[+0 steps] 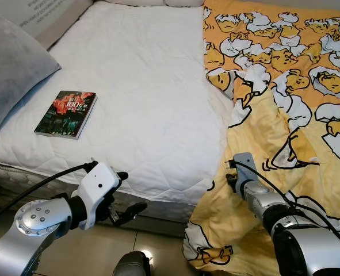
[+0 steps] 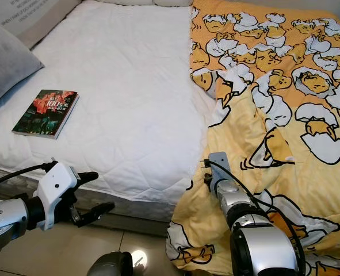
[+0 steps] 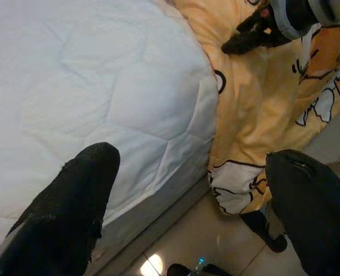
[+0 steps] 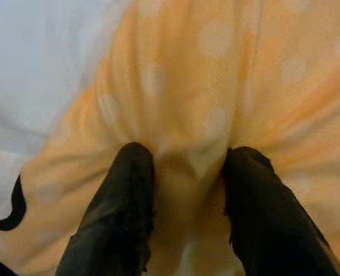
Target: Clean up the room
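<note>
Right hand (image 4: 181,190) holds its fingers apart at a fold of the yellow cartoon-print blanket (image 1: 285,86) where it drapes over the foot edge of the white quilted bed (image 1: 141,86). Left hand (image 1: 126,195) hovers spread wide beside the mattress edge. A dark paperback book (image 1: 66,114) lies near a grey pillow (image 1: 11,69).

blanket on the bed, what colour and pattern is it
The blanket is orange-yellow with a repeating cartoon print in white, yellow and black, clearest in the left eye view.
</note>
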`<state>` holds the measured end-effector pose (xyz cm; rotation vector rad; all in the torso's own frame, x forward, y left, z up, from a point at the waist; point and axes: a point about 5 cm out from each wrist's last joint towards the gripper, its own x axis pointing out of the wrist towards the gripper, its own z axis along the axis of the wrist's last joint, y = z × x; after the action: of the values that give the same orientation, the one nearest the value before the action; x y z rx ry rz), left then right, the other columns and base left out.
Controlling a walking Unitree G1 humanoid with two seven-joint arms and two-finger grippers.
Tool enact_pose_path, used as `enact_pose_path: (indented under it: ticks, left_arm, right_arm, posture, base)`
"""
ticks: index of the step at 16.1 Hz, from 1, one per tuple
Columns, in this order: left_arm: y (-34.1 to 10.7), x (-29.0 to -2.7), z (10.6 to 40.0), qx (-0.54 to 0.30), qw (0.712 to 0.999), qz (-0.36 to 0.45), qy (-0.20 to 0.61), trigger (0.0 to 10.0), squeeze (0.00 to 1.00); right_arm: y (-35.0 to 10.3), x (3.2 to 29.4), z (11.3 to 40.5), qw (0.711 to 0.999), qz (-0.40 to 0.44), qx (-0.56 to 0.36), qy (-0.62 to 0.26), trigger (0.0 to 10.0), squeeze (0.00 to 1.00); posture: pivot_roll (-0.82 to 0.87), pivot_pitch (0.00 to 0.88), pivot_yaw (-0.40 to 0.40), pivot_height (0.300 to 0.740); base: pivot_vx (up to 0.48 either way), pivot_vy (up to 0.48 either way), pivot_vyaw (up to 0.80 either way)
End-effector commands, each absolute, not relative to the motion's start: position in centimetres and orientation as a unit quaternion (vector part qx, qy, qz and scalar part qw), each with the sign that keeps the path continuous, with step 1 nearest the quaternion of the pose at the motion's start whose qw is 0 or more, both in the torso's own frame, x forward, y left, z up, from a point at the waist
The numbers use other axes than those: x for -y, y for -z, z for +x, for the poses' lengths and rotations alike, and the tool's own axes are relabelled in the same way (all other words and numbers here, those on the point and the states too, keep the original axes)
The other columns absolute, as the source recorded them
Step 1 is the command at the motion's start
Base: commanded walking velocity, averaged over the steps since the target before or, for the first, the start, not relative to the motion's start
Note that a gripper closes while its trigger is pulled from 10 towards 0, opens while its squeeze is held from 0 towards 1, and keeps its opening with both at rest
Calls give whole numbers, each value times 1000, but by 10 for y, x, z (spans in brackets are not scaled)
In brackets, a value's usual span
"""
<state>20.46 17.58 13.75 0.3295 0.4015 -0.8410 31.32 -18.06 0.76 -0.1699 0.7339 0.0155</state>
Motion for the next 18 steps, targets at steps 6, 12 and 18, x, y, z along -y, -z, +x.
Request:
enact_pose_path:
  ticks: [6, 12, 18]
  left_arm:
    - [-132, -169, 204, -198, 876, 150, 414, 10000, 0]
    - [-127, -164, 218, -185, 879, 145, 414, 10000, 0]
    - [-124, -160, 230, -170, 884, 141, 411, 10000, 0]
  right_arm:
    - [-4, 179, 310, 929, -56, -363, -47, 0, 0]
    - [-4, 183, 308, 930, -36, -358, -81, 0, 0]
    - [2, 168, 285, 888, 36, -339, -308, 0, 0]
  posture:
    - [255, 90, -32, 740]
    - [195, 25, -20, 740]
    - [147, 0, -9, 740]
  base:
    - [0, 0, 0]
    - [0, 0, 0]
    - [0, 0, 0]
